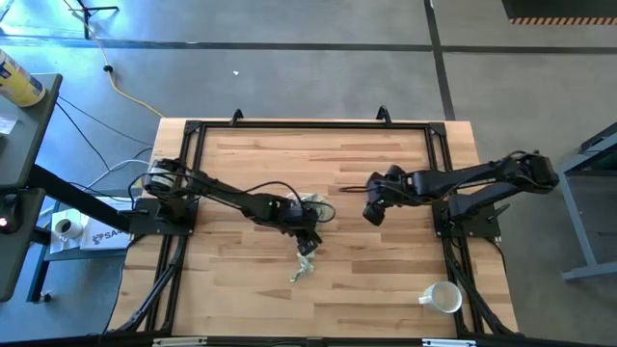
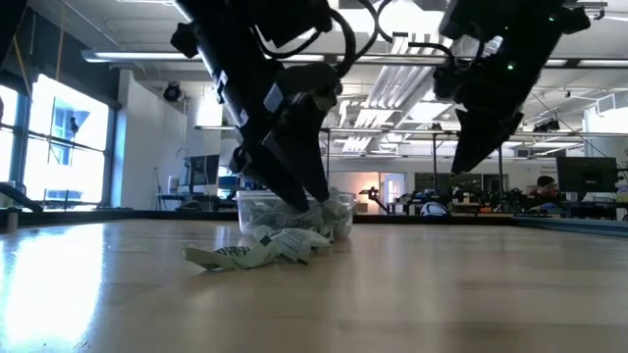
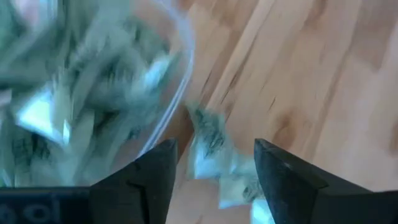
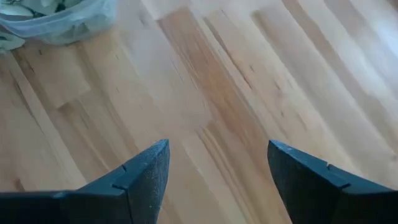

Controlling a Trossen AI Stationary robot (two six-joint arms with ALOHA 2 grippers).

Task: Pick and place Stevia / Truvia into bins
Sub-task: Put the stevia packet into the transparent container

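A: Risk first: left gripper (image 1: 308, 241) low over loose Stevia / Truvia packets (image 1: 304, 271), right beside clear container (image 1: 313, 205). Fingers spread in left wrist view, a few packets showing in the gap, nothing pinched yet as far as can be judged. Could close on two or three at once, or scrape paper flat against the table (image 1: 386, 280) and come up empty.

B: Also could clip the container wall (image 3: 177, 74) and shove it, spilling what's inside. Already heaped with packets (image 3: 74, 106), so drops near the rim might slide back out.

A: Right gripper (image 1: 372, 213) moving above bare wood, well apart from the pile, fingers wide, holding nothing. Low collision risk unless both head for the container together.

B: Hard to make out: left wrist view smeared, no packet count possible. Low view: left fingers (image 2: 294, 191) block the middle of the container; can't tell whether touching it. High view: arm covers part of the container, fill level unclear.

A: White mug (image 1: 442, 297) at near right corner, not involved.
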